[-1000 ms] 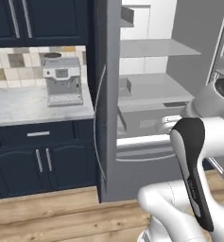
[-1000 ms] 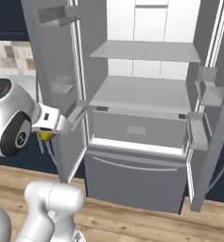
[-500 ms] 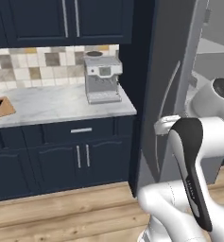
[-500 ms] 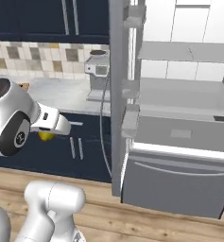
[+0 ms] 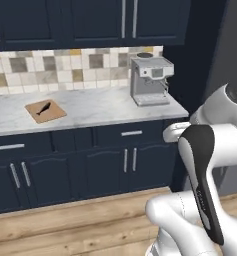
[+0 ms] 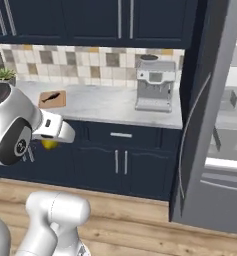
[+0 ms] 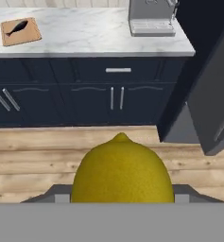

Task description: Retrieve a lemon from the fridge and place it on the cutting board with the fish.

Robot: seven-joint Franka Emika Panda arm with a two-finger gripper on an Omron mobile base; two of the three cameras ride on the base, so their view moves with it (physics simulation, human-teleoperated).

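A white robot arm stands on the wood floor point(image 6: 140, 225) of a navy-cabineted kitchen with the lemon point(image 7: 122, 169) pinched in its gripper point(image 6: 51, 142); in the hand view the yellow fruit sits large at the bottom, pressed between the two jaws, and from the right base view a sliver of yellow point(image 6: 50, 144) peeks out beneath the white hand, held in the air in front of the lower cabinets point(image 6: 117, 160). The cutting board point(image 5: 45, 110) lies flat on the marble counter point(image 5: 100, 110), well to the left of a steel coffee machine point(image 5: 150, 80), and the fish point(image 5: 43, 108) rests on top of the board, lying at a slant. In the right base view the board point(image 6: 53, 99) and the dark fish point(image 6: 50, 97) on it sit on the counter behind and above the arm's big round joint, with a small potted plant point(image 6: 5, 75) near the left edge. The fridge point(image 6: 217, 130) stands at the right, its grey door point(image 6: 200, 125) swung open and pale shelves visible inside. The lemon is well apart from the board, held out over the floor.
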